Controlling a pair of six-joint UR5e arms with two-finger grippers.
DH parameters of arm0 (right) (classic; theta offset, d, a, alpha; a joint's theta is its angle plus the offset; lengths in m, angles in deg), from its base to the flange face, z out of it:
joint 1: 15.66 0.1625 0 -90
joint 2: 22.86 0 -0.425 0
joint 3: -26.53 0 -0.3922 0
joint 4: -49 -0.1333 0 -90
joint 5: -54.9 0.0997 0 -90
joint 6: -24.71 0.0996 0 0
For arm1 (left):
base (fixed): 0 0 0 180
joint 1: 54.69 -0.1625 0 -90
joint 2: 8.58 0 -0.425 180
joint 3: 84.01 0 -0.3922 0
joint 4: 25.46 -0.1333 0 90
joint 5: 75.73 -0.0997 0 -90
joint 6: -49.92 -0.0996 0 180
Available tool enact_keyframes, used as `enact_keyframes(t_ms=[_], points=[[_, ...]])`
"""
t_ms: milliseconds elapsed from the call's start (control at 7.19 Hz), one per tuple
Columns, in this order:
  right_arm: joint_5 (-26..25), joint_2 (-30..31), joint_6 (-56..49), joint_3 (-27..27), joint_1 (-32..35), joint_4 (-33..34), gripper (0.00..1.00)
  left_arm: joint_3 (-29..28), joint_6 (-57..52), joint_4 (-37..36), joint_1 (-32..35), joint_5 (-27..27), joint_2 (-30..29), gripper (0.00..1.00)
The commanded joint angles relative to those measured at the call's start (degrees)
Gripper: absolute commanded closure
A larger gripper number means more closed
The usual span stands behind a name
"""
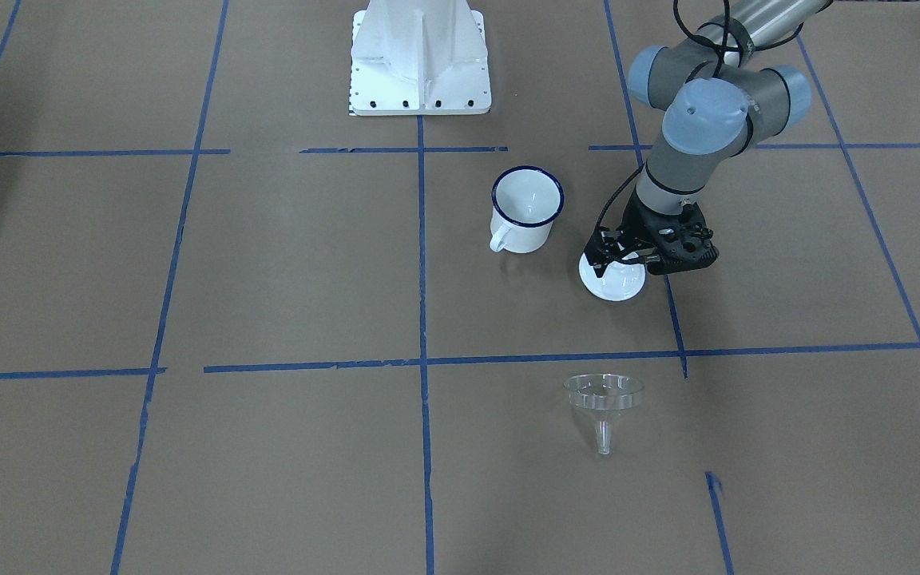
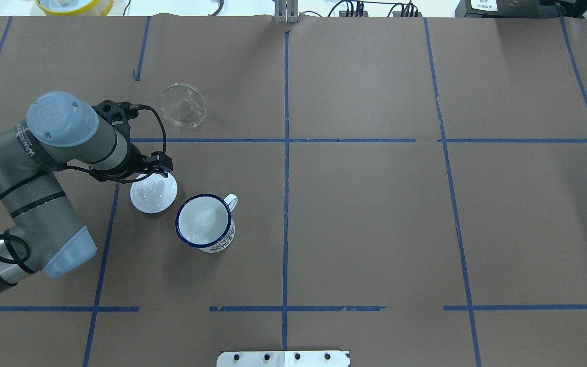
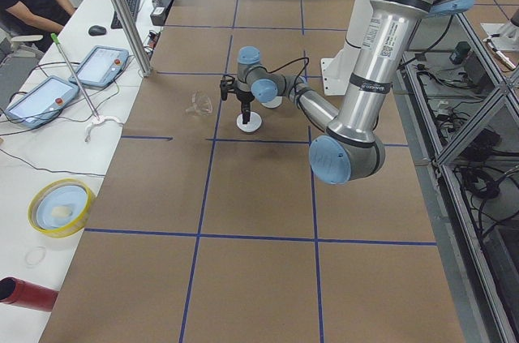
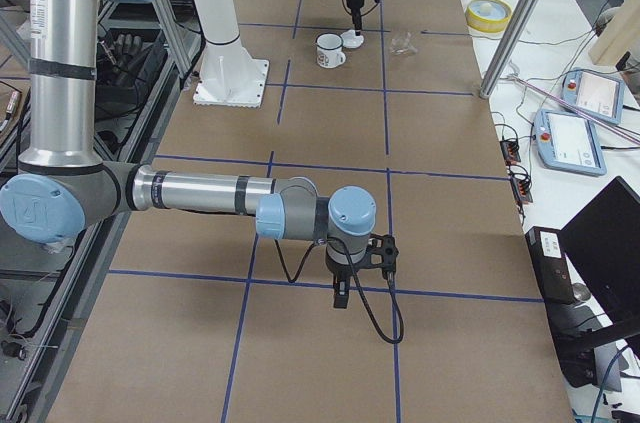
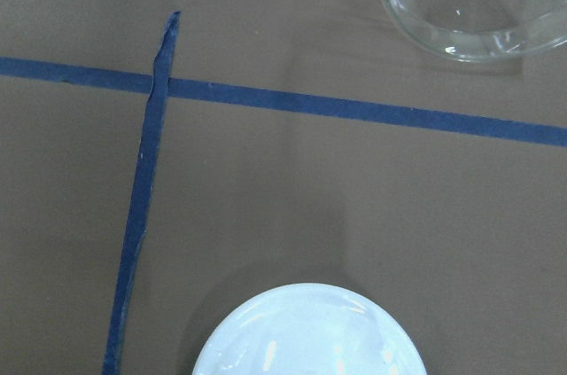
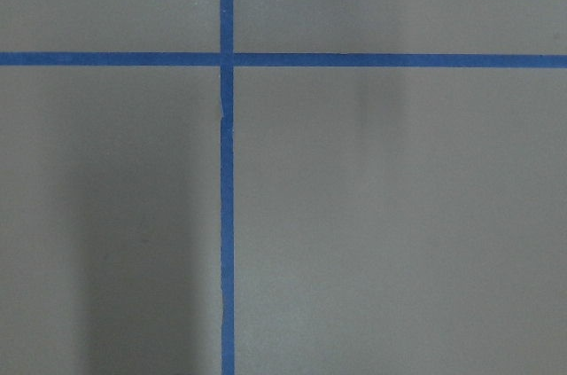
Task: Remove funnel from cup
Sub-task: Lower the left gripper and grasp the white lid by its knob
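My left gripper does not grip the one white lid beneath it, one enamel mug stands empty, one clear funnel apart.

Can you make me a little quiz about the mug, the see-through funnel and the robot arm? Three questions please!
1. True or false: the clear funnel sits inside the white enamel mug.
2. Which thing is right under the left gripper? A) the mug B) the white round lid C) the funnel
3. Fill in: the mug's rim is dark ____.

Key:
1. False. The funnel is on the table, apart from the mug.
2. B
3. blue
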Motion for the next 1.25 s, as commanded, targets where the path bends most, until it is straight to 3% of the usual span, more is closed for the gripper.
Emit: enact_keyframes(t_ms=[0, 556, 1112], points=[[0.00, 0.00, 0.00, -0.03, 0.00, 0.00, 0.00, -0.31, 2.45, 2.02, -0.20, 0.16, 0.44, 0.06], [0.00, 0.00, 0.00, -0.03, 0.00, 0.00, 0.00, -0.05, 2.64, 1.93, -0.65, -0.19, 0.36, 0.33], [0.00, 0.00, 0.00, -0.03, 0.00, 0.00, 0.00, -0.14, 2.55, 1.49, -0.65, -0.37, 0.35, 0.45]])
